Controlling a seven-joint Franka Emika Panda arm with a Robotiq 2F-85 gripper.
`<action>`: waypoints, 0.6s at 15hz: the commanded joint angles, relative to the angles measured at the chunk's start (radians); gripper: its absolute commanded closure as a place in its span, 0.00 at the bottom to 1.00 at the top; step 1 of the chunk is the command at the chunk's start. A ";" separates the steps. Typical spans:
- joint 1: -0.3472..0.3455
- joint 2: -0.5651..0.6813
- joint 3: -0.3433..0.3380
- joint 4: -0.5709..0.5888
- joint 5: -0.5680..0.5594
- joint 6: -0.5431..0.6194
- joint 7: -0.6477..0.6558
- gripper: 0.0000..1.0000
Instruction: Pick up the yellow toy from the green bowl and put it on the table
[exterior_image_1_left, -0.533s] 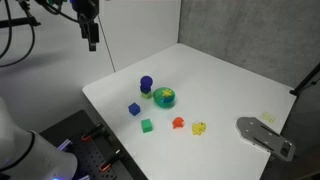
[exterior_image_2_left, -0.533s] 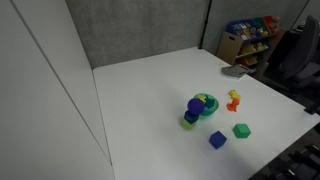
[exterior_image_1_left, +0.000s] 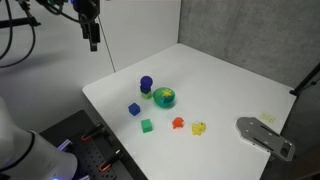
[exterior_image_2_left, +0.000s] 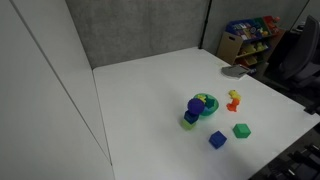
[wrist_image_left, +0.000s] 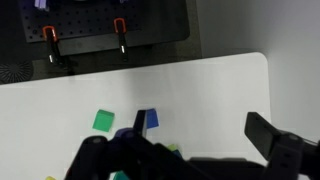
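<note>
In an exterior view the pincer (exterior_image_1_left: 92, 44) hangs high; well below it, on the counter (exterior_image_1_left: 215, 75), the green bowl (exterior_image_1_left: 164, 101) holds the yellow toy (exterior_image_1_left: 166, 95). In the wrist view its fingers (wrist_image_left: 272, 138) stand spread, a blue cube (wrist_image_left: 147, 120) ahead of them

Green cube (wrist_image_left: 104, 121) beside blue cube (wrist_image_left: 148, 119) (on white table (wrist_image_left: 215, 85))

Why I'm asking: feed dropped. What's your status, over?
Gripper open, high, far from green bowl. Yellow toy in bowl, untouched. Dark blue toy close beside bowl.
</note>
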 joint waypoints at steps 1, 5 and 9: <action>-0.030 0.067 0.039 0.052 -0.036 0.055 0.043 0.00; -0.050 0.171 0.067 0.112 -0.094 0.141 0.117 0.00; -0.062 0.313 0.079 0.196 -0.184 0.225 0.224 0.00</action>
